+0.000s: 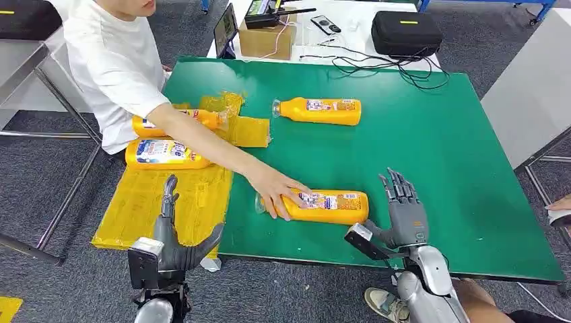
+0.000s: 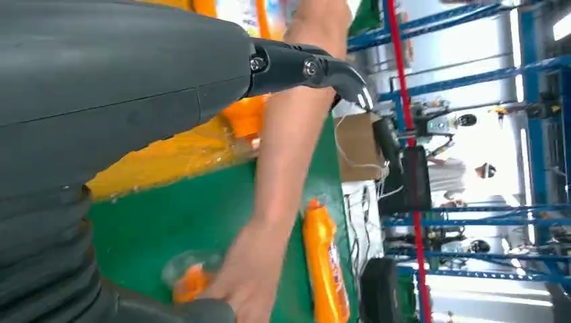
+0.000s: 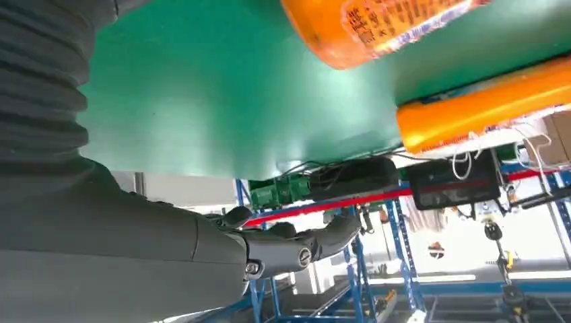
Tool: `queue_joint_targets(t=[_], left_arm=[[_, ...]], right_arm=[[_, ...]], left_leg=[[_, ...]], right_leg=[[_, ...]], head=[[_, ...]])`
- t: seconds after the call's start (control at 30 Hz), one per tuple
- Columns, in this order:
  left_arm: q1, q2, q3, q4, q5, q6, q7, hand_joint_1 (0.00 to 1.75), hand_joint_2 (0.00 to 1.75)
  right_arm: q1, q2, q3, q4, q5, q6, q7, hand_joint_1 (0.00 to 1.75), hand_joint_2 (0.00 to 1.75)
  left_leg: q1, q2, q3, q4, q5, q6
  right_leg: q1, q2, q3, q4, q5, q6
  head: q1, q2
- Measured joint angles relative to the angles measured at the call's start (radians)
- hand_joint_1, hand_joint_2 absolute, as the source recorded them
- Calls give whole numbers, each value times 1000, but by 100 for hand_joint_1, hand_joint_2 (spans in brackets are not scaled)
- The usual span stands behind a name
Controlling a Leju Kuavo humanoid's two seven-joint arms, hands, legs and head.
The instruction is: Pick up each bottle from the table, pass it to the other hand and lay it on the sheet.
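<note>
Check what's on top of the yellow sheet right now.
Two orange bottles lie on the yellow sheet: one nearer the person, another beside it. The person's forearm crosses above both, hiding parts of them. The left hand covers part of the sheet's near end.

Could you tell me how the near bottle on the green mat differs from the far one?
A person's hand rests on the cap end of the near bottle; nothing touches the far bottle. The near bottle lies just beside the right hand, whose fingers are spread and hold nothing; the far bottle lies toward the mat's back edge. Both are orange, lie on their sides with caps pointing toward the yellow sheet, and are not yet on it.
</note>
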Motion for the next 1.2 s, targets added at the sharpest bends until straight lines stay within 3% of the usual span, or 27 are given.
queue_joint_targets(t=[0.47, 0.8, 1.0, 1.2], left_arm=[[-66, -1, -50, 75, -51, 10, 26, 0, 175], [-122, -1, -75, 136, -60, -9, 23, 0, 175], [-139, -1, -83, 164, -60, -11, 20, 0, 175], [-135, -1, -87, 172, -61, -3, 20, 0, 175]], right_arm=[[-127, 21, 73, 178, -36, 94, -5, 0, 175], [-188, 97, 140, 277, -114, 167, -129, 0, 175], [-231, 135, 196, 320, -112, 205, -108, 0, 175], [-288, 150, 267, 372, -87, 345, -10, 0, 175]], left_leg=[[0, 0, 0, 0, 0, 0], [0, 0, 0, 0, 0, 0], [0, 0, 0, 0, 0, 0], [0, 3, 1, 0, 0, 0]], right_leg=[[0, 0, 0, 0, 0, 0], [0, 0, 0, 1, 0, 0], [0, 0, 0, 1, 0, 0], [0, 0, 0, 0, 0, 0]], head=[[0, 0], [0, 0], [0, 0], [0, 0]])
